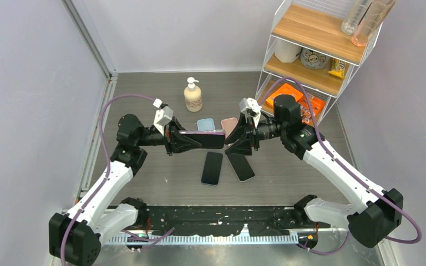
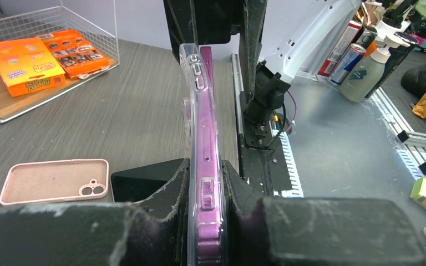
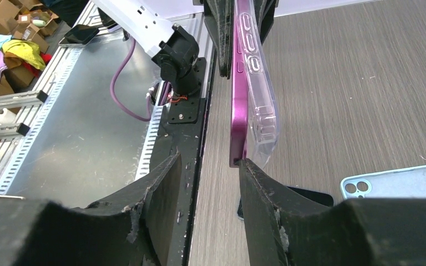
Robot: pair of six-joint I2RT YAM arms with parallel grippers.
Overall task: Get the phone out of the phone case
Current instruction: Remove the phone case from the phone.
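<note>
A purple phone (image 1: 202, 138) in a clear phone case (image 2: 191, 72) hangs edge-up above the table's middle. My left gripper (image 2: 206, 188) is shut on it, one finger on each flat face. In the right wrist view the clear phone case (image 3: 262, 111) has peeled away from the phone (image 3: 237, 111) at the near end. My right gripper (image 3: 208, 160) is open with nothing between its jaws. Its right fingertip (image 3: 249, 169) touches the phone's end, at the gap between phone and case. From above, my right gripper (image 1: 237, 145) sits just off the phone's right end.
Two dark phones (image 1: 212, 168) (image 1: 240, 166) lie face up under the grippers. A blue case (image 1: 205, 124) and a pink case (image 1: 229, 125) lie behind them. A lotion bottle (image 1: 193, 95) stands further back. A wire shelf rack (image 1: 310, 50) with orange boxes (image 1: 288, 95) fills the back right.
</note>
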